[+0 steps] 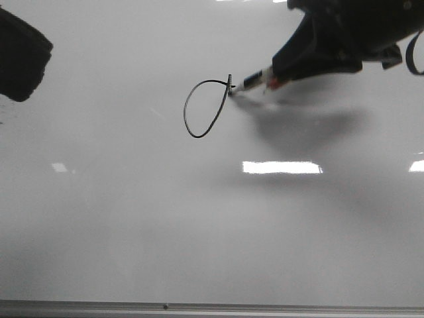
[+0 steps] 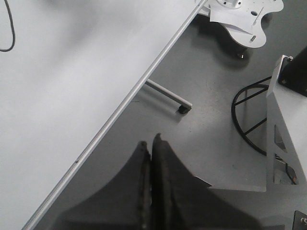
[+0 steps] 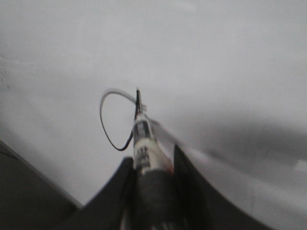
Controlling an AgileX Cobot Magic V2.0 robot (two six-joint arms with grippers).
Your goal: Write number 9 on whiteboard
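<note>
The right gripper (image 1: 281,74), clamping a marker (image 1: 255,81), is closing the 9 (image 1: 207,109)'s loop; next, likely a straight tail toward the near edge.

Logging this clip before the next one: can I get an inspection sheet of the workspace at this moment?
Surface: whiteboard, glossy, light glare, grey edge strip.
Job's things: number 9, only the loop drawn; marker tip at the loop's upper right.
Clutter: nothing seen on the board.
Grippers: right tool shut on marker; left tool shut, empty, off the board over the floor.
Cables: black cable on the floor.
Surroundings: grey floor, board leg, grey stand.
</note>
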